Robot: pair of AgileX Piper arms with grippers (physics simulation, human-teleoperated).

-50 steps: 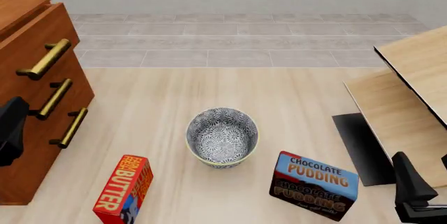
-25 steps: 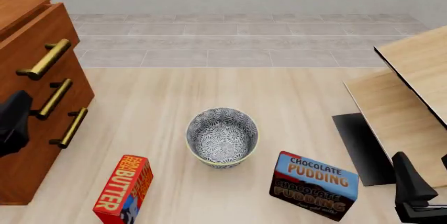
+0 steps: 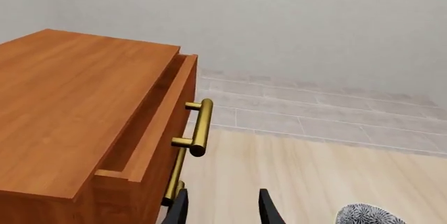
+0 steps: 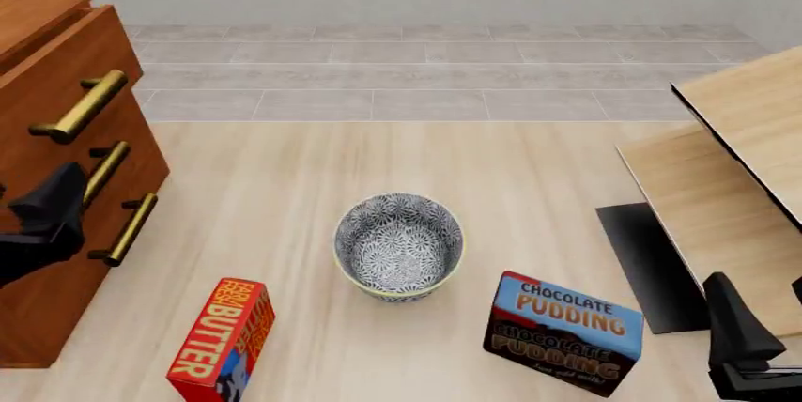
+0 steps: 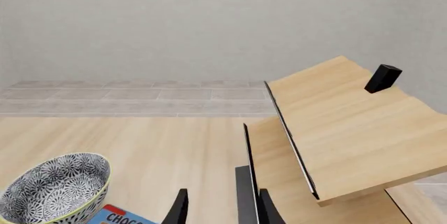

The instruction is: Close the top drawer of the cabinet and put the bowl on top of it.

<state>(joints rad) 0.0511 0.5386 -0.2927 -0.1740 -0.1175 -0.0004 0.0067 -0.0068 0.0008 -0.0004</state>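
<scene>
Even, bright, diffuse light is seen in all three views, with no glare and no blur. Only a soft shadow is cast beneath the bowl point(image 4: 398, 245). Edges are rendered sharp throughout, and no distortion is noticed near the cabinet point(image 4: 51, 139) at the frame border.

One cabinet point(image 4: 51, 167) with three drawers, three brass bar handles point(image 4: 81, 107), one patterned bowl point(image 4: 398, 245), two food boxes: one butter box point(image 4: 223, 338), one chocolate pudding box point(image 4: 564, 331), two grippers, left gripper point(image 4: 48, 216), right gripper point(image 4: 742, 341), one pale wood furniture piece point(image 4: 733, 177)
</scene>
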